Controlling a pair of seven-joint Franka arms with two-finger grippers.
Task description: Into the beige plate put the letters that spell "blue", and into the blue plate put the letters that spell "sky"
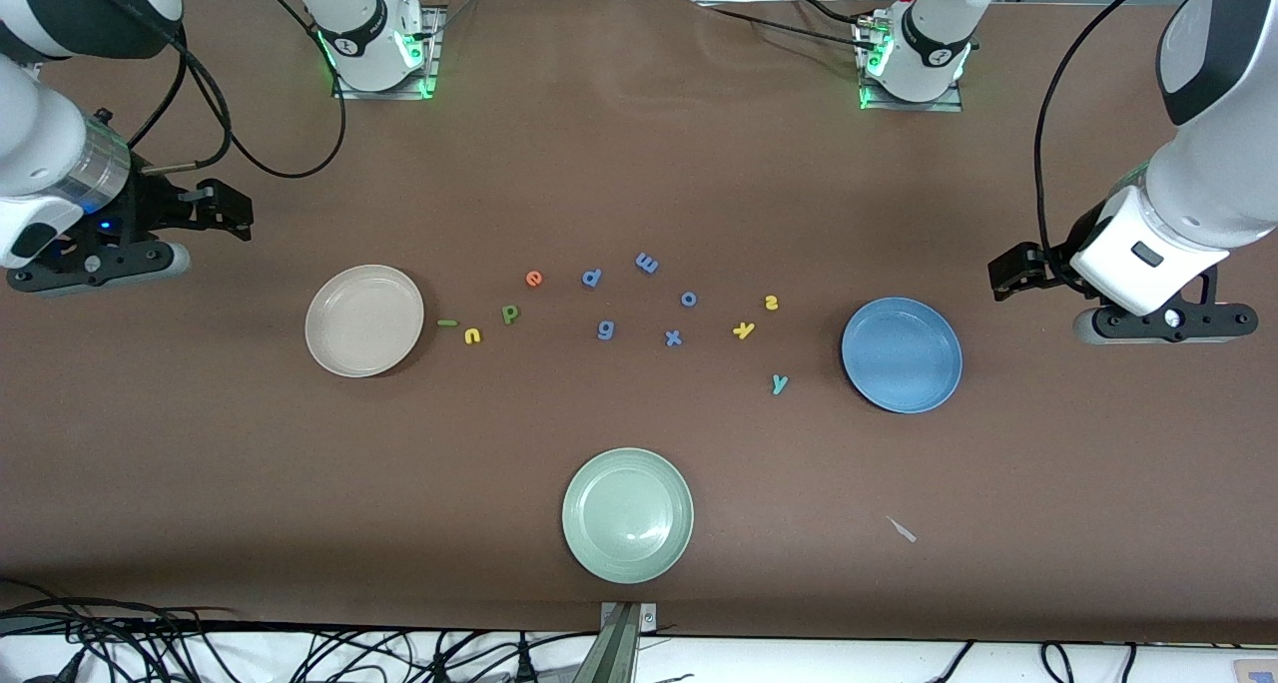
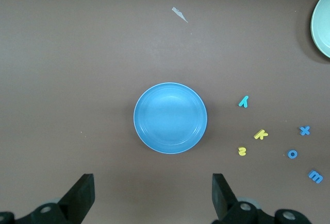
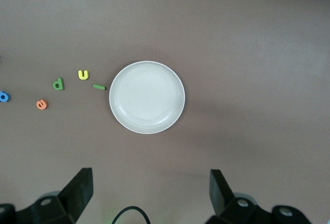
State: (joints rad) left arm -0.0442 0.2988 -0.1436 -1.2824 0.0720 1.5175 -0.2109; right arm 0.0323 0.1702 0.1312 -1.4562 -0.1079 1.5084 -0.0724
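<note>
Nothing sorted yet: all three plates bare, all seven letters loose on the brown bench (image 1: 639,144).

Front: round beige plate (image 1: 364,321) with green d (image 1: 510,314), green bar l (image 1: 447,323), yellow u (image 1: 472,337), orange e (image 1: 534,280) beside it. Left wrist: left tool (image 2: 153,197) spread wide, holding nothing, over round blue plate (image 2: 170,118); yellow s (image 2: 242,151), yellow k (image 2: 261,134), teal y (image 2: 243,101) near. Right wrist: right tool (image 3: 149,195) likewise released, above the beige plate.

a round, shallow, pale green plate (image 1: 627,514) is sitting on the brown table covering (image 1: 639,164), nearest the front camera. five small periwinkle-blue foam letters are lying mid-table: an m (image 1: 647,262), a p-like shape (image 1: 591,278), an o (image 1: 689,299), a g (image 1: 605,330), an x (image 1: 674,339). a small pale scrap (image 1: 902,529) is lying toward the left arm's end.
</note>
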